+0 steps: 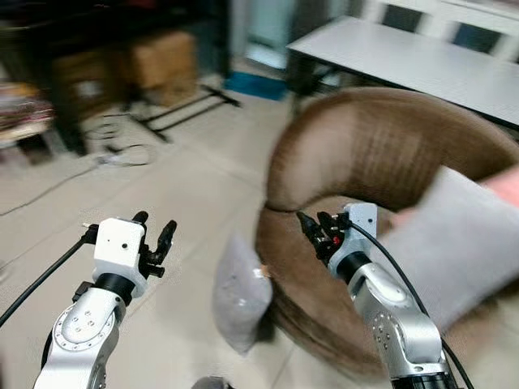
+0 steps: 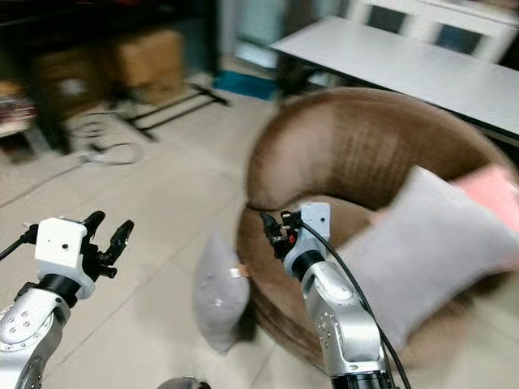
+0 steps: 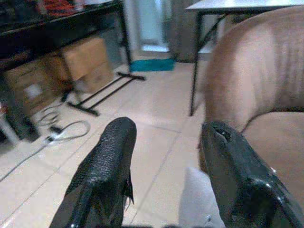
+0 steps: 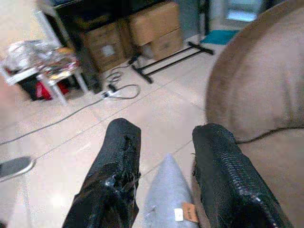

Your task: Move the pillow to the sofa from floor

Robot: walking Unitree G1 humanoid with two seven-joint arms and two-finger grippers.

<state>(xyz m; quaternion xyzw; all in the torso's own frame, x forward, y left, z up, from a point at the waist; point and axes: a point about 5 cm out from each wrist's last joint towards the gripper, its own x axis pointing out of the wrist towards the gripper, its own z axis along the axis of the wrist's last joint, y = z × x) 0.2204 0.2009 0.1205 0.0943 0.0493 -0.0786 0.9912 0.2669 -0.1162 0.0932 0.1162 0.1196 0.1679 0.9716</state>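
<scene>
Open tiled floor (image 1: 162, 194) lies ahead and to the left, crossed by loose cables (image 1: 122, 154) and a black stand's feet (image 1: 190, 105). The brown sofa (image 1: 381, 146) blocks the right side, with the grey pillow (image 1: 242, 296) leaning against its base. Seat room is partly taken by a second grey cushion (image 1: 462, 243).

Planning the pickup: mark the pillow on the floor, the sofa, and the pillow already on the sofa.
Floor pillow (image 1: 242, 298): left eye view, middle of its grey face.
Sofa (image 1: 381, 146): left eye view, curved brown backrest.
Sofa pillow (image 2: 422, 251): right eye view, centre of the grey cover.

The floor (image 1: 186, 170) was pale tile. Cardboard boxes (image 4: 137, 35) sat under a dark shelf. A grey table (image 1: 405, 57) stood behind. Cables (image 4: 118, 90) lay loose.
</scene>
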